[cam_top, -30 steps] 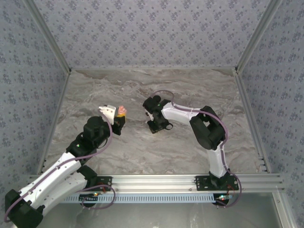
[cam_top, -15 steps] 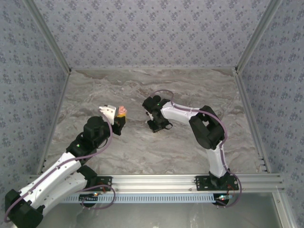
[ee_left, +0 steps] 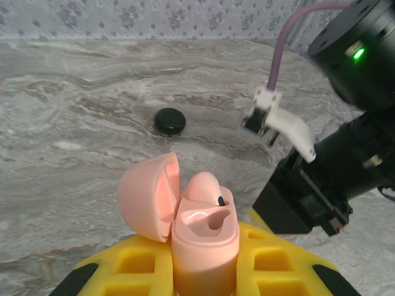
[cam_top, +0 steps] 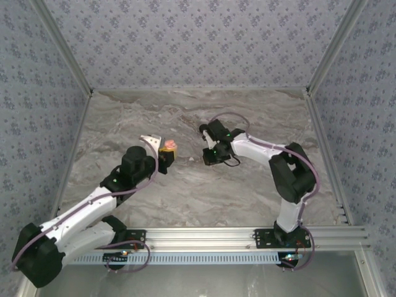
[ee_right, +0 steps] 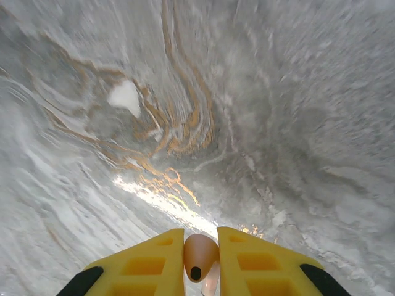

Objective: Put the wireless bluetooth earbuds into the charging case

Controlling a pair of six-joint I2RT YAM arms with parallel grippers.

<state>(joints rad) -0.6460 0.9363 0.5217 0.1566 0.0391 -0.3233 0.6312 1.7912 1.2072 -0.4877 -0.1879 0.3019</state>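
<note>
The pale pink charging case (ee_left: 203,246) stands upright with its lid (ee_left: 148,197) swung open to the left. My left gripper (ee_left: 207,248) is shut on the case's body. One pink earbud (ee_left: 203,187) sits in the far slot, and the near slot (ee_left: 213,220) is empty. In the top view the case (cam_top: 167,146) is held above the table's middle, with my left gripper (cam_top: 164,158) just below it. My right gripper (ee_right: 200,235) is shut on a second pink earbud (ee_right: 200,256), its tip pointing at the camera. That right gripper (cam_top: 209,156) hangs a short way right of the case.
A black round disc (ee_left: 170,120) lies on the marble table (ee_left: 74,123) beyond the case. The right arm's black wrist and white cable clip (ee_left: 278,120) fill the right side of the left wrist view. Patterned walls (cam_top: 198,43) enclose the table.
My left arm has carried the case to the right, towards the middle. The right gripper has closed on the earbud and shifted to the right.
</note>
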